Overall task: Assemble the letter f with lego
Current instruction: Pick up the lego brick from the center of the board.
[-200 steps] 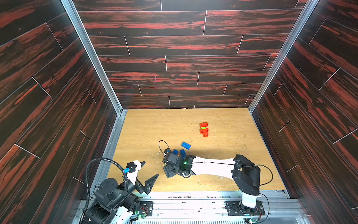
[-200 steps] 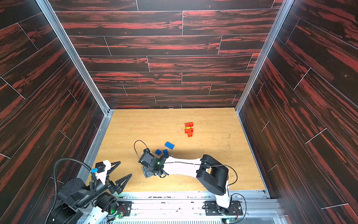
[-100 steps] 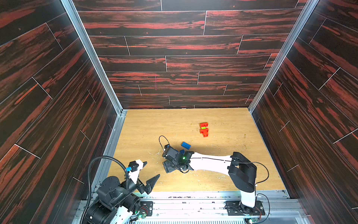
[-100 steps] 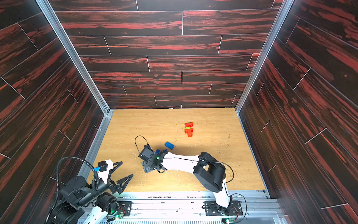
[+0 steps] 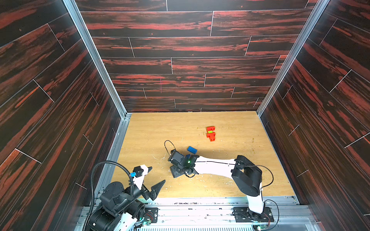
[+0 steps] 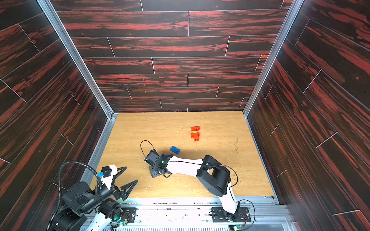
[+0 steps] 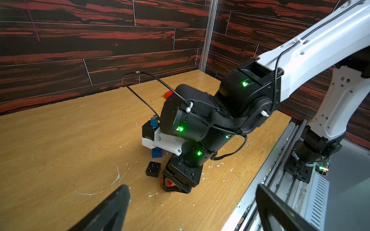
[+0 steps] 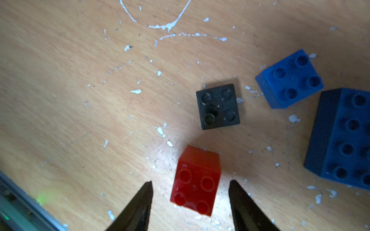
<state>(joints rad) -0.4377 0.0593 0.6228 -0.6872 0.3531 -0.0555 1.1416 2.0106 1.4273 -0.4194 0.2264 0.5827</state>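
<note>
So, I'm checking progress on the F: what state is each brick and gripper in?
Left gripper: open, empty.
Right gripper: open, fingers either side of the red square brick, not touching.
Red square brick: studs up, loose.
Black square brick: studs up, loose.
Blue square brick: studs up, loose.
Red-and-green cluster: bricks together, untouched.

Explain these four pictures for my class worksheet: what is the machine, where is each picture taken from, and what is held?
Two robot arms with pincer grippers work at a wooden table. Both top views look down from overhead; each wrist view comes from a camera on one arm. Bricks lie on the table: a red-and-green cluster, a black brick, a small blue brick and a bigger blue brick. The right gripper stands open around a red brick, not gripping it. The left gripper hangs open. Nothing is held.
</note>
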